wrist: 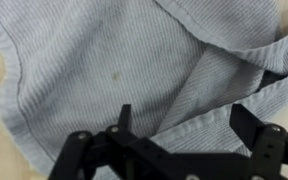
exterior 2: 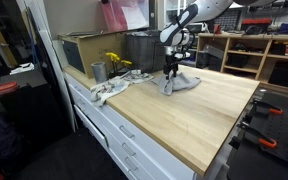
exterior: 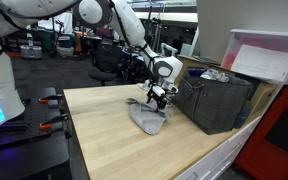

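Plainly open, the gripper (wrist: 182, 128) hangs just over the cloth (wrist: 94, 70). In the wrist view its two dark fingers (wrist: 124, 118) are spread wide with nothing between them but striped fabric below. Whether the tips touch the weave cannot be told. In both exterior views the arm comes down steeply, so the gripper (exterior: 159, 96) points almost straight at the cloth (exterior: 146, 118). That posture probably suits a flat, limp thing that offers no edge from the side. The cloth, a pale blue-grey, lies rumpled on the wooden table (exterior: 99, 135). One part is doubled over itself toward the upper right of the wrist view, where a hemmed edge crosses the layer beneath. That fold makes a raised ridge, and the open jaws stand to either side of its lower end, which may be why the gripper sits there and not over the flat part. Just beyond the cloth stands a dark bin (exterior: 219, 100), near but apart from it. Farther along the table (exterior 2: 199, 115), well away from the gripper (exterior 2: 170, 71), a metal cup (exterior 2: 98, 71) stands by the edge with a second rag (exterior 2: 109, 92) slumped beside it.
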Controlling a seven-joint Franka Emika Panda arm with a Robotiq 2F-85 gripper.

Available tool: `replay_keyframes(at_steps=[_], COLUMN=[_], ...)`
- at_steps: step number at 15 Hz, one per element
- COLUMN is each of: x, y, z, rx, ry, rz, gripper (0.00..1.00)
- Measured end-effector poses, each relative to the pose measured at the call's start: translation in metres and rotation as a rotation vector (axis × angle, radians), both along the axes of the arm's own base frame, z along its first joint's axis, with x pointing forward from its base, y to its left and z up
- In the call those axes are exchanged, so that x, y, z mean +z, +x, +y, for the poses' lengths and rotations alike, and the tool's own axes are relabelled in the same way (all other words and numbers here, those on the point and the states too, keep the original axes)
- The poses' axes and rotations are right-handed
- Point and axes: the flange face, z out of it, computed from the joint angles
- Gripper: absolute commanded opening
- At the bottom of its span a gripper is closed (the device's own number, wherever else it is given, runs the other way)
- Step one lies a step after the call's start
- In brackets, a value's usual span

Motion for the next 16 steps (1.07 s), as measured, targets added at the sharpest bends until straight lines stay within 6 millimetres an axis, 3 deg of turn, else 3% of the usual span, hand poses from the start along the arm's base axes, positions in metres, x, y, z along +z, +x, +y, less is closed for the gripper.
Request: replay_keyframes(at_steps=[2, 3, 6, 14, 16], x=[-0.003, -0.004, -0.003, -0.002, 0.0], y=[0.001, 0.004, 0.014, 0.025, 0.027], z=[0.003, 0.006, 0.014, 0.017, 0.019], rx=[-0.066, -0.094, -0.149, -0.169, -0.164], ry=[0.013, 0.024, 0.046, 0.045, 0.04], rz=[0.01, 0.01, -0.004, -0.029, -0.034], gripper=[0.96, 0.74, 0.63, 0.0, 0.0])
